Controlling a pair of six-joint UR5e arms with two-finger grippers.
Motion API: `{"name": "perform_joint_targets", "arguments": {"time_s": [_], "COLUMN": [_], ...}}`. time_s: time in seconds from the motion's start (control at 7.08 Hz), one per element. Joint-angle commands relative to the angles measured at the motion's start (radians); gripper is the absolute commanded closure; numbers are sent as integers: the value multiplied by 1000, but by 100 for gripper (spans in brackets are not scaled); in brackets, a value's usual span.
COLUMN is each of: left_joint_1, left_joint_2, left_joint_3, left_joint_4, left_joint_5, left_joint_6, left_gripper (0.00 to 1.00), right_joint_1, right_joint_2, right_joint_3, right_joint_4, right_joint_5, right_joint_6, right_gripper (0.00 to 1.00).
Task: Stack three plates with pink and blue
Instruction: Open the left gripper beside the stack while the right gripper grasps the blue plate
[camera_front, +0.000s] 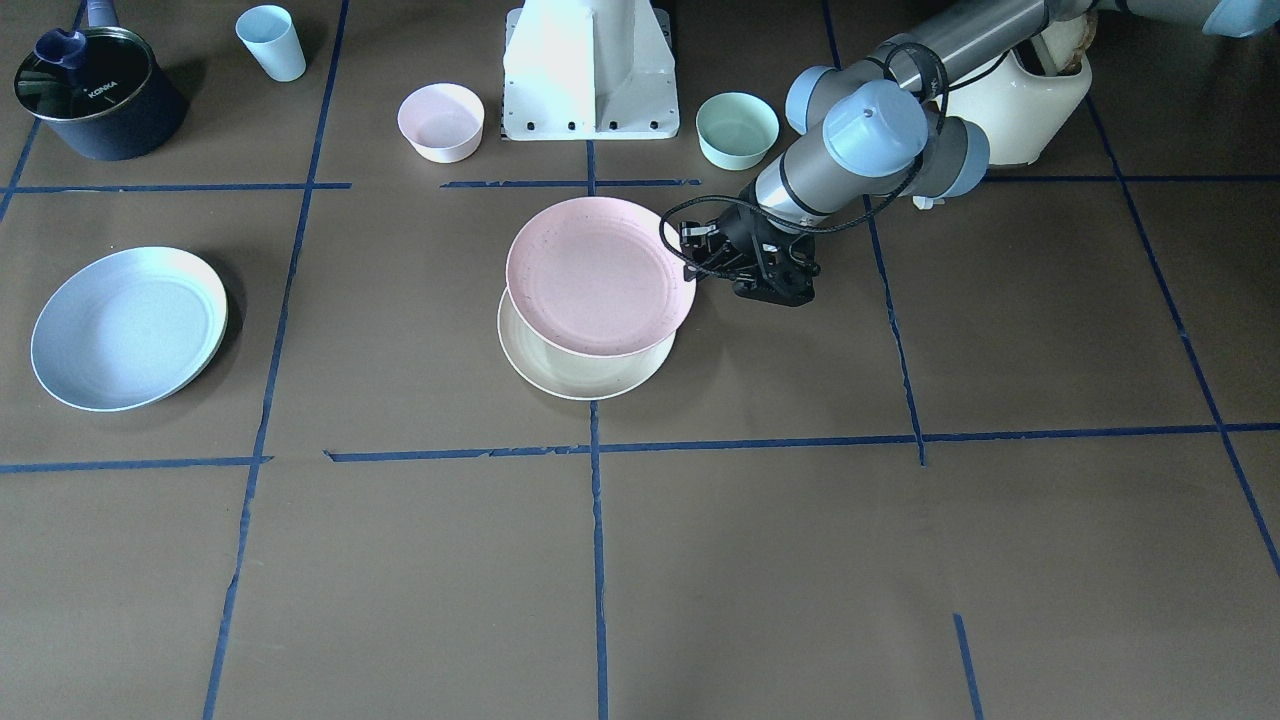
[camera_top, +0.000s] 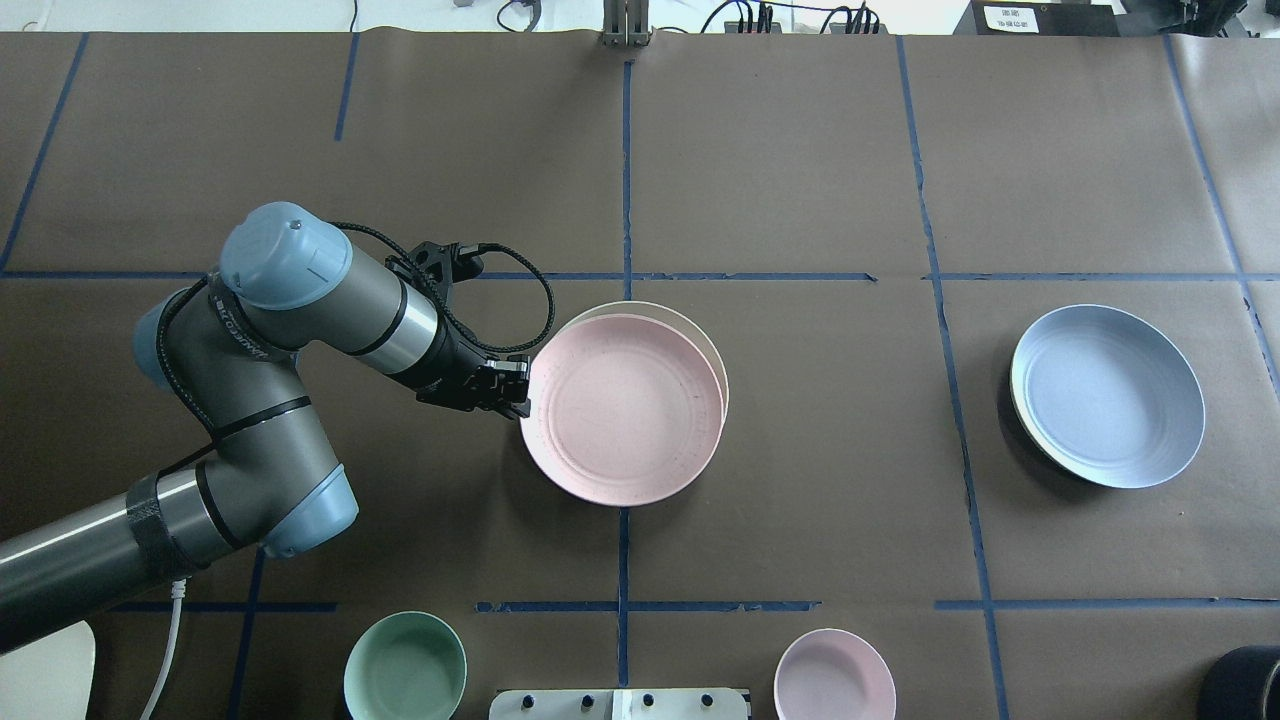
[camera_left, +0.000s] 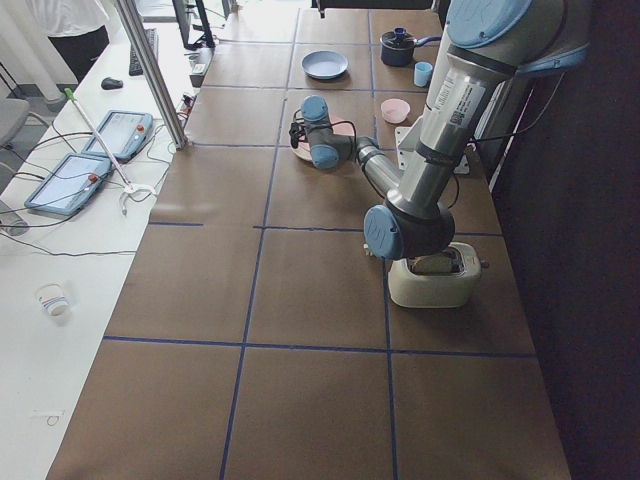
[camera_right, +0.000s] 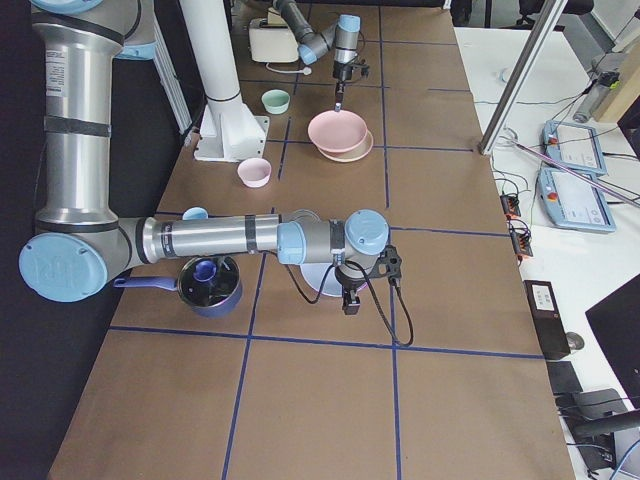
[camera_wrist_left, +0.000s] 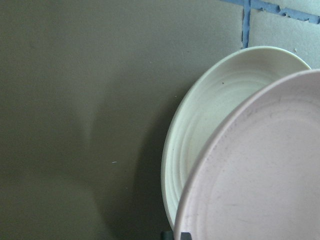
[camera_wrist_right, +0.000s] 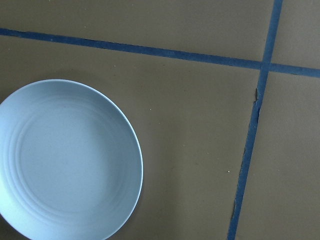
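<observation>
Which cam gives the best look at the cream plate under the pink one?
Left wrist: cream plate fills much of the frame, rings clear, pink plate overlapping its right side. Front-facing shows a crescent, overhead a thin rim sliver, side views a small far edge; right wrist none.

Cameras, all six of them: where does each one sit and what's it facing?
Front-facing: across the table, facing the robot; left gripper at pink plate.
Overhead: above the table, looking down; left arm only.
Exterior left: table's left end; left arm nearest.
Exterior right: right end; right gripper nearest.
Left wrist: down on pink over cream plate.
Right wrist: down on blue plate; no fingers.
Front-facing and overhead share all three plates.
</observation>
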Motion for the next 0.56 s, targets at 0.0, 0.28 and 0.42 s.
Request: {"name": "perform_joint_targets", "arguments": {"time_s": [0.0,0.28,0.42], "left_joint_1": [2,-14,-18], "left_joint_2": [2,20,37], "left_joint_3": [-1,-54,-85], "left_joint_4": [-2,0,1], "left_joint_5": [54,58,59], "left_joint_6": [0,-4,-13], "left_gripper": [0,0,0], "right_joint_1": [0,-20,-52], "right_joint_2": [-3,-5,-15], "right_joint_3": [-3,-2,-3], "right_joint_4": [0,1,51], "right_joint_5": [3,3,-3], "right_joint_6": [0,5,17], "right_gripper": [0,0,0]}}
